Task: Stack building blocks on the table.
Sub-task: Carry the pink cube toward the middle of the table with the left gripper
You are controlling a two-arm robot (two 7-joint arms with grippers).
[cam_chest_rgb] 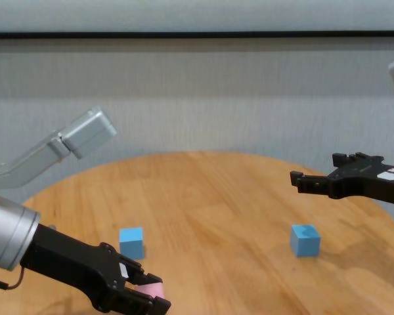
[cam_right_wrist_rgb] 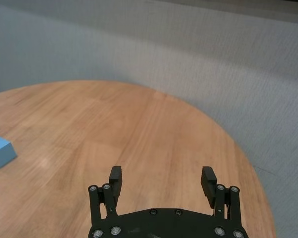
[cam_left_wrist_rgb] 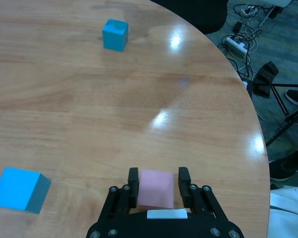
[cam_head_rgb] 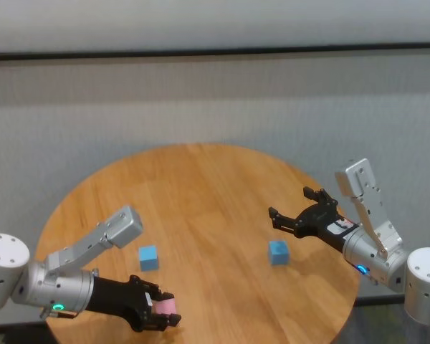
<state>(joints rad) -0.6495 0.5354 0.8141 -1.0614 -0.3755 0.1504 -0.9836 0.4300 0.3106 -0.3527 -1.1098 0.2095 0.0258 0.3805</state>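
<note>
1. Your left claw (cam_left_wrist_rgb: 159, 186) sits at the worktop's (cam_head_rgb: 201, 193) near edge, fingers flanking the pink block (cam_left_wrist_rgb: 155, 188); whether they actually pinch it, you cannot tell.
2. The nearest blue block (cam_head_rgb: 148, 257) lies just inward of that claw, toward the worktop's centre.
3. Your right claw (cam_head_rgb: 295, 212) hovers wide open, empty, above the far-right edge, the other blue block (cam_head_rgb: 277, 252) just nearward.

Two blocks (cam_head_rgb: 148, 257) (cam_head_rgb: 277, 252) apart on table (cam_head_rgb: 201, 193), third block (cam_head_rgb: 165, 306) nearer front-left

head high over table (cam_head_rgb: 201, 208), chest low, wrists close, table shared
</note>
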